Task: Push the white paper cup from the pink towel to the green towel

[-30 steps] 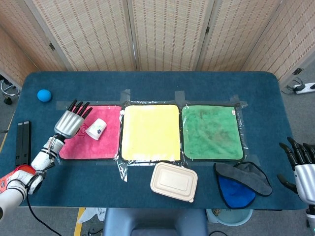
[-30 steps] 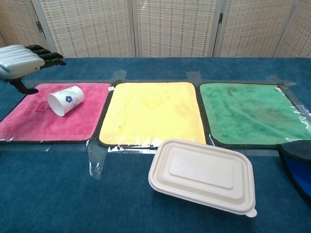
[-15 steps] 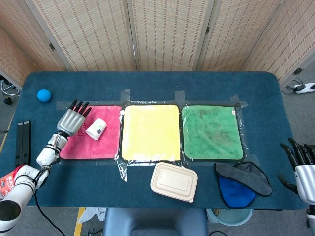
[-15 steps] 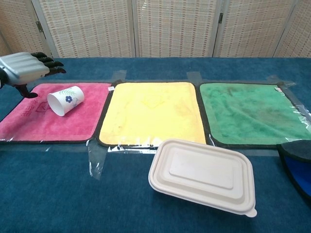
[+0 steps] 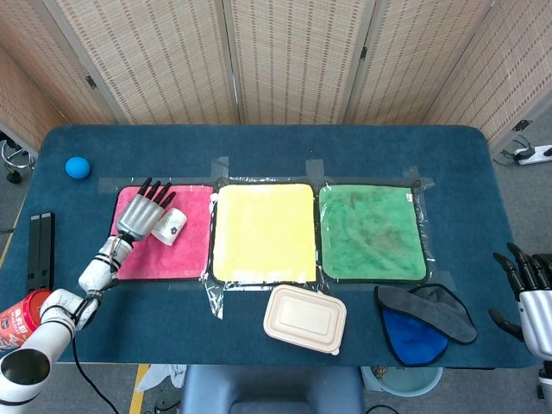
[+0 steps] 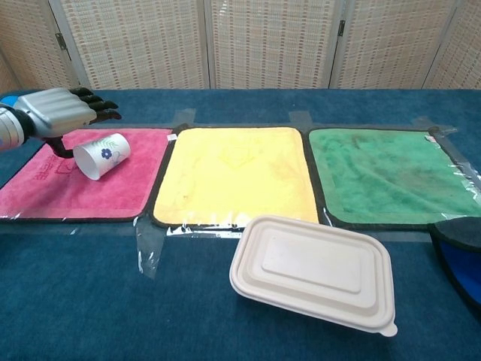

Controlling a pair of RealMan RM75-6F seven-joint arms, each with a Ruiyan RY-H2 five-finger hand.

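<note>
Chest view: left hand beside tipped cup.

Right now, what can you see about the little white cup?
The white paper cup lies tipped on its side on the pink towel, near the towel's middle. It looks like thin paper, white, with a small blue flower and green leaves printed on its wall. Its open mouth faces the front left, and it looks empty. The left hand hovers at its left side, fingers stretched out; whether it touches the cup I cannot tell.
</note>
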